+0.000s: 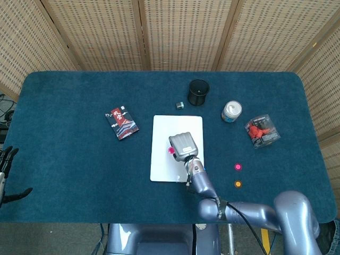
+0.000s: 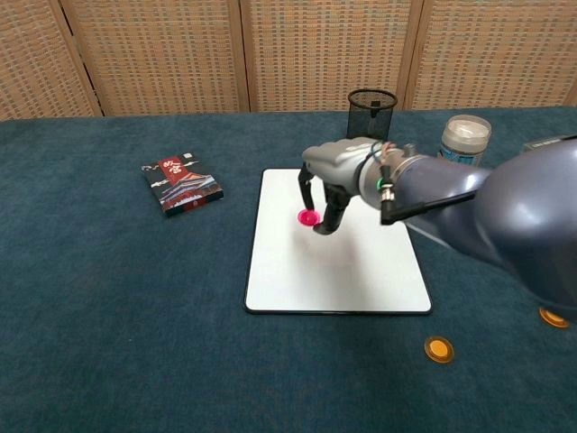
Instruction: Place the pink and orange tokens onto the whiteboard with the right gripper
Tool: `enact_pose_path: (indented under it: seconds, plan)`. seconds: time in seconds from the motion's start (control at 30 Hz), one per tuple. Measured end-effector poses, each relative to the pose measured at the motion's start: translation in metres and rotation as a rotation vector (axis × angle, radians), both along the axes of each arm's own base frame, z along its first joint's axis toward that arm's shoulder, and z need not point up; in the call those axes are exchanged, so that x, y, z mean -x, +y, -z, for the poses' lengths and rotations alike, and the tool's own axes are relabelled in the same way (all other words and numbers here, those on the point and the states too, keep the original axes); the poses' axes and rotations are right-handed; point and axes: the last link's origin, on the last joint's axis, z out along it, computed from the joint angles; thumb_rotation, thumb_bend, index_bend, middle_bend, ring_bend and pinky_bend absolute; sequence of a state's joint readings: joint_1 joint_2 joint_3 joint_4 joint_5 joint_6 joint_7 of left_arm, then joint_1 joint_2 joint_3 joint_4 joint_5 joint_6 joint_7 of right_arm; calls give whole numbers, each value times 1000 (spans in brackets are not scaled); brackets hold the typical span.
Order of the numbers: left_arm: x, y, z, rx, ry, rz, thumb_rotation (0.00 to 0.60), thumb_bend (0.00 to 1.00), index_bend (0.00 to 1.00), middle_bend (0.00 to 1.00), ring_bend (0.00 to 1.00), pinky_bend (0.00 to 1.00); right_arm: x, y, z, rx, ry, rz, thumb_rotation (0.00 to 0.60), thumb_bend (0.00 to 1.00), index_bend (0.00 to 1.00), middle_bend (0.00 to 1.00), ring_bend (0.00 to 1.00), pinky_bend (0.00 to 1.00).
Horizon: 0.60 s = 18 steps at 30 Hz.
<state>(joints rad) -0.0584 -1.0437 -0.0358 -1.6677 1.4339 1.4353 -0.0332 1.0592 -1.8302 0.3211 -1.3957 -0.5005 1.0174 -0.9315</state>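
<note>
- Pink token (image 2: 309, 217): a small disc, pinched between the fingertips of the right hand (image 2: 330, 183) and held just above the left half of the whiteboard (image 2: 361, 280); whether it touches the board cannot be told. In the head view the same token (image 1: 171, 151) shows at the left edge of the hand (image 1: 183, 144).
- Handling, as judged: the token is taken to be light, stiff and thin, with a smooth face likely to slip; an edge-to-edge pinch across its rim is the natural hold, and only a low, gentle release is called for, so that the disc does not roll or skid on the glossy board.
- Remaining tokens: a second pink token (image 1: 238, 167) and an orange token (image 1: 238, 184) lie on the cloth to the right of the board, well apart from it; another orange token (image 2: 439, 349) lies near the front edge, below the board's right corner.
- Left hand (image 1: 6, 175): seen at the far left edge of the head view, fingers spread, nothing held.
- Bystanders: a black mesh cup (image 2: 370, 120), a white jar (image 2: 465, 140) and a card box (image 2: 182, 186) stand clear of the board.
</note>
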Motion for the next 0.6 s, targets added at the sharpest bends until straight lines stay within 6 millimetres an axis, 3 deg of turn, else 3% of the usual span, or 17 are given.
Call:
enact_pose_path:
  seconds: [0.07,0.2,0.27,0.47,0.6]
  plan:
    - [0,0,-1,-1,-5,1,600,0,0,0,0,0,-5,4,10,-10,14,1,600,372,509,962,1000,1000]
    - [1,0,-3,1,-11,0,600,0,0,0,0,0,-7,7,21,-9,36,0,600,286,339,960,1000,1000]
    - [2,0,-3,4,-13,-1,600,0,0,0,0,0,-8,8,21,-6,34,-2,600,249,307,960,1000,1000]
    - [1,1,-2,17,-15,4,600,0,0,0,0,0,-12,14,8,-7,13,-35,600,259,303,960,1000,1000]
    - [1,0,-2,22,-16,7,600,0,0,0,0,0,-4,20,-10,2,8,-65,600,262,303,960,1000,1000]
